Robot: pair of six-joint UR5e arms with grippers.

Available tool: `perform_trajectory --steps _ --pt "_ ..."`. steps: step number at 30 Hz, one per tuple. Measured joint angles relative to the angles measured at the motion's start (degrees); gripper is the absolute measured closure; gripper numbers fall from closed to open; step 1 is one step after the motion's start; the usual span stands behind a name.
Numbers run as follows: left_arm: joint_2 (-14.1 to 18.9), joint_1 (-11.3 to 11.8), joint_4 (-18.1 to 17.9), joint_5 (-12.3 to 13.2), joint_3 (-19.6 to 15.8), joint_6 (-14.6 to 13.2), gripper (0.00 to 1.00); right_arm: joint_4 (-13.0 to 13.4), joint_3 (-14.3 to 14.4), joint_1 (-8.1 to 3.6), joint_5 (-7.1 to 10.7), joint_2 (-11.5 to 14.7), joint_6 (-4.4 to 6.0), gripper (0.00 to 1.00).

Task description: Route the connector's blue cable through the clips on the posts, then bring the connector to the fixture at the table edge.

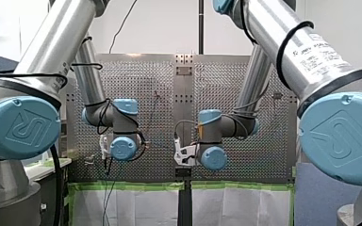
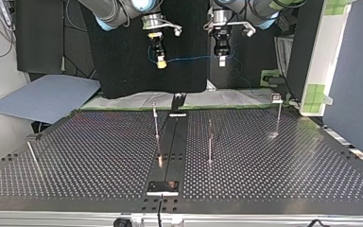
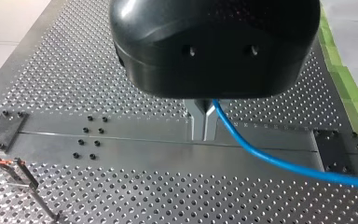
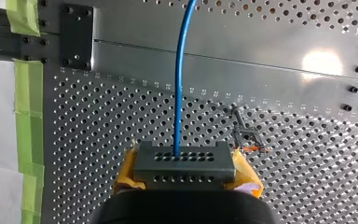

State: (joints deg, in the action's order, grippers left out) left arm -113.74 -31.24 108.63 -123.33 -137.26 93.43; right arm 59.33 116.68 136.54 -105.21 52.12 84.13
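Nearest the lens: the black, rounded housing [image 3: 214,46] of my left wrist, with 2 small holes in its face.
Left hand: my left gripper [image 3: 203,135] has its 2 metal fingers [image 3: 196,121] pressed together on the blue cable [image 3: 270,161], which leaves them to one side and runs off above the table [image 3: 98,196].
Right hand: my right gripper [image 4: 185,175] pinches the connector [image 4: 185,161] from both sides with its 2 yellow pads [image 4: 127,170].
Connector: a grey block with 2 rows of small holes, held level over the perforated table.
Cable at the connector: it comes out of 1 hole in the upper row and goes straight ahead of my right gripper.
Cable between the hands: in the top view it spans the air from my right gripper to my left gripper, close to level.
Both hands: side by side and near each other, held above the table near its edge on the arms' side.
Posts: 4 thin upright posts [image 2: 210,142] stand on the table in the top view, all well below the cable and apart from it.
Clip: 1 clip [image 2: 276,98] sits at the tip of the post at the top view's right.
Bracket: a black bracket [image 2: 177,101] stands upright at the table edge on the arms' side, below the gap between my hands.
Plate: a black plate [image 2: 163,187] lies flat at the opposite edge.
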Motion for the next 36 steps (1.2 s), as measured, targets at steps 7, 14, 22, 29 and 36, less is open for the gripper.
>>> perform_trajectory --steps 7,14,22,29,36 --pt "0.80 0.51 2.27 -0.10 -1.72 0.80 1.00 0.00 0.00 0.00 0.00 -0.02 0.00 0.98" --pt "0.85 0.54 2.72 -0.10 -1.92 0.87 1.00 0.00 0.00 0.00 0.00 -0.02 0.00 0.98" --pt "0.86 0.54 2.74 -0.10 -1.94 0.87 1.00 0.00 0.00 0.00 0.00 -0.02 0.00 0.98" --pt "1.35 0.48 2.89 -0.34 -1.04 1.22 1.00 -1.19 -1.17 -0.70 0.04 1.16 1.10 0.98" --pt "4.16 0.51 5.48 -1.29 -0.04 2.37 1.00 -4.60 -4.59 -1.14 0.87 4.56 4.46 0.98"
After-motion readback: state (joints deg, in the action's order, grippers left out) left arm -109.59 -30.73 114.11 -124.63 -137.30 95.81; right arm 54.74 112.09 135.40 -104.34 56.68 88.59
